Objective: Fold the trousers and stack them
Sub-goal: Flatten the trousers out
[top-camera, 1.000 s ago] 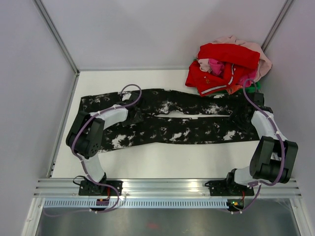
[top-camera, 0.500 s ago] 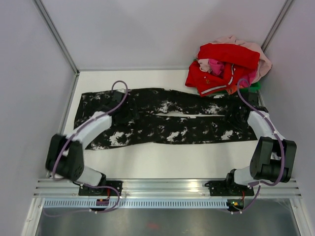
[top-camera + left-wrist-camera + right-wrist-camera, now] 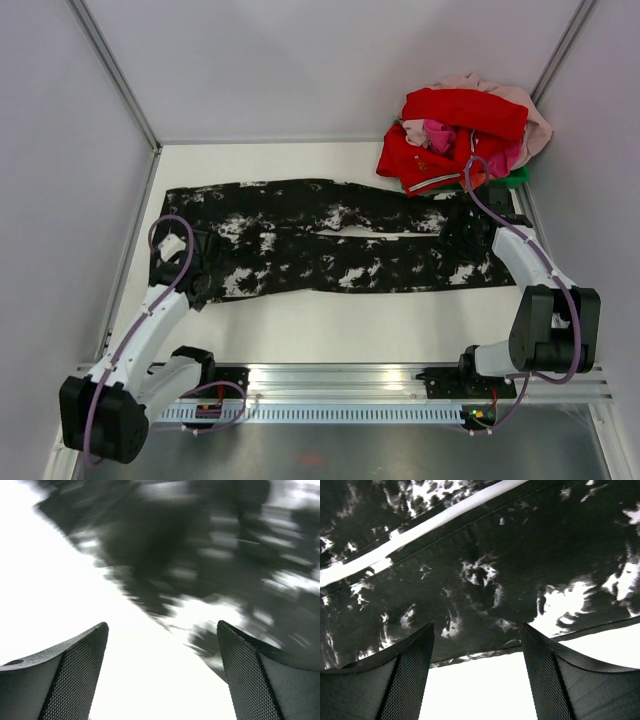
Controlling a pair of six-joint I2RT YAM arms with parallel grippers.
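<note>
The black trousers [image 3: 340, 240] with white blotches lie flat across the table, waist at the left and both legs running right. My left gripper [image 3: 192, 272] is open and empty over the trousers' near left corner. Its wrist view is blurred and shows dark fabric [image 3: 210, 555] ahead and bare table between the open gripper [image 3: 161, 625] fingers. My right gripper [image 3: 466, 226] is open and empty just above the leg ends. In its wrist view the gripper [image 3: 476, 628] sits over the near edge of the trousers [image 3: 485, 580].
A pile of red and pink clothes [image 3: 465, 130] lies at the back right corner, with something green [image 3: 515, 178] under it. Grey walls close in the table [image 3: 330, 325] on three sides. A metal rail [image 3: 340, 380] runs along the near edge.
My left arm has swung from the middle of the waist area out to the near left corner, its elbow now low at the left. My right gripper has shifted slightly left over the leg ends.
</note>
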